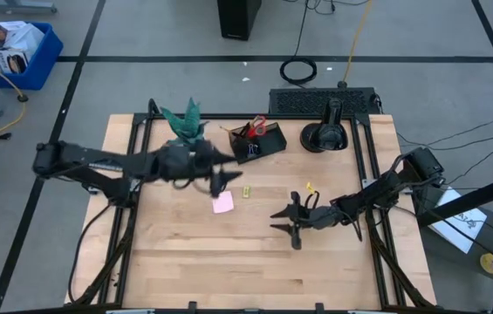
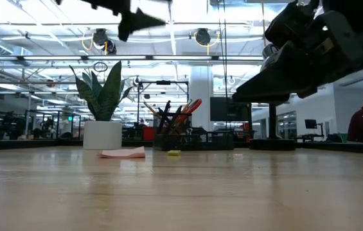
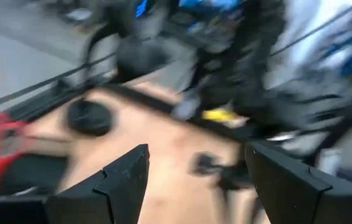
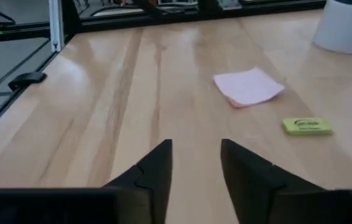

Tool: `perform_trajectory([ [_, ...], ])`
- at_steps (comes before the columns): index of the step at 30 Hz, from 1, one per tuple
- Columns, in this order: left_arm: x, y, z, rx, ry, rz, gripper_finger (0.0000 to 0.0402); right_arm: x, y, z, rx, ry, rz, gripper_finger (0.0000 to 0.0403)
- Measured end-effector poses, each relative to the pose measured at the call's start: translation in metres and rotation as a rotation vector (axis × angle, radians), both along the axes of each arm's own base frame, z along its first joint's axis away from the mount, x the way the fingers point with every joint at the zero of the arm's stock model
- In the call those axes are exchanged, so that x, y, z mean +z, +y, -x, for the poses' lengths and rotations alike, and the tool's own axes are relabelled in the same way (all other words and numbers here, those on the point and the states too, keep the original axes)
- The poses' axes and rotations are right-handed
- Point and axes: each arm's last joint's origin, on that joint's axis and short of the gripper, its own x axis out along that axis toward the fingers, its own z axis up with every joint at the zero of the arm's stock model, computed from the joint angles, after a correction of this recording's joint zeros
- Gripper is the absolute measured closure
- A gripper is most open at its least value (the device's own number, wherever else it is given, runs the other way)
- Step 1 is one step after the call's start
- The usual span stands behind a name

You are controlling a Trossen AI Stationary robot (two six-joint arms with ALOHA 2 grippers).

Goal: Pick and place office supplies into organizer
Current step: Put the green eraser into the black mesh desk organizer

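Left tool (image 1: 221,180): raised above the table (image 1: 185,270), just beside the pink sticky-note pad (image 1: 222,204) on its far side, near the organizer (image 1: 259,141). In its own wrist view the fingers (image 3: 123,180) stand wide apart, nothing between them.

Right tool (image 1: 291,223): low over the table's right half, pointing toward the pad. Fingers (image 4: 154,171) part-way apart, a narrow gap, holding nothing.

Organizer at the far edge, between the plant in a white pot (image 1: 187,125) and a black round object (image 1: 323,137); red-handled scissors (image 1: 257,127) and pens stand in it.

Pad lies flat, mid-table. Small yellow piece (image 4: 307,126) just beside it, apart; dark print on its face, not legible. Another tiny yellow bit (image 1: 309,186) is on the right arm.
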Motion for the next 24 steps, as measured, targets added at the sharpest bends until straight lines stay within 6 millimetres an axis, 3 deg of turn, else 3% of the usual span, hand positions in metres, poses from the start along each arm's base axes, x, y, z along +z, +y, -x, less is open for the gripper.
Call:
perform_trajectory([
  [4,-0.018,-0.030,0.013,-0.108,-0.104,0.009,0.0130,0.001,-0.014,-0.006,-0.057,-0.003,0.003,0.0224],
  [10,-0.040,-0.054,0.023,-0.178,-0.127,-0.001,0.0130,0.006,-0.037,-0.023,-0.152,-0.042,-0.007,0.0178],
  [18,-0.048,-0.075,0.029,-0.236,-0.100,-0.086,0.0130,0.003,-0.056,-0.061,-0.176,-0.041,-0.028,0.0173],
  [24,-0.047,-0.081,0.031,-0.212,-0.107,-0.041,0.0130,-0.010,-0.065,-0.052,-0.151,0.127,0.037,0.0183],
])
